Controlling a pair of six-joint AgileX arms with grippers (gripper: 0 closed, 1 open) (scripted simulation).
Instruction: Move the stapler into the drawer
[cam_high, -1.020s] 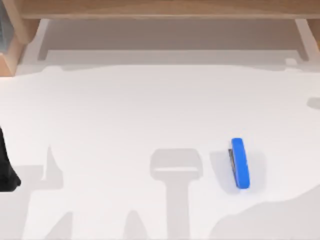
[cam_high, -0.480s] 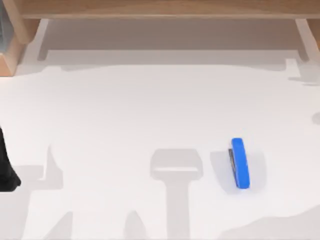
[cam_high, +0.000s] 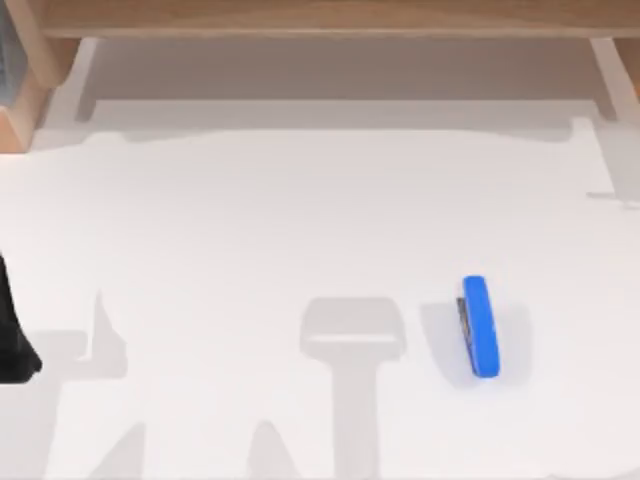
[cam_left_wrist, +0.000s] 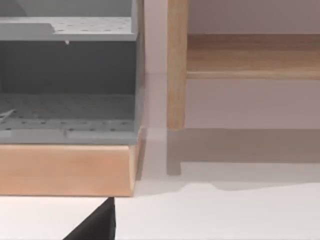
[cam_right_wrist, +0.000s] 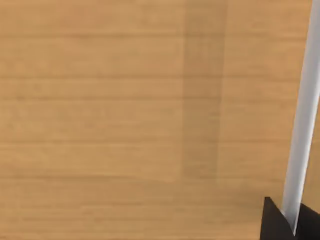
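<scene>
The left end effector (cam_high: 12, 345) sits at the far left edge of the surface (cam_high: 250, 220), low in the top view, as a dark shape; whether its fingers are apart or together I cannot tell. From its wrist view a dark tip (cam_left_wrist: 95, 225) points over the white surface toward a wooden unit (cam_left_wrist: 65, 167) with grey perforated shelves (cam_left_wrist: 65, 120), and beside that a wooden post (cam_left_wrist: 176, 65) under a wooden ledge (cam_left_wrist: 252, 55).

The right end effector (cam_right_wrist: 290, 222) appears as a dark tip in its own wrist view, close in front of a broad wooden panel (cam_right_wrist: 125, 110) with a pale strip (cam_right_wrist: 302, 125) running along it; its finger state cannot be told either.

The stapler (cam_high: 480, 326) lies on the surface right of centre, on its side with the blue body toward the right and the dark underside toward the left, its length running near to far. It is well apart from the left end effector. A wooden frame (cam_high: 320, 18) runs along the far edge.
</scene>
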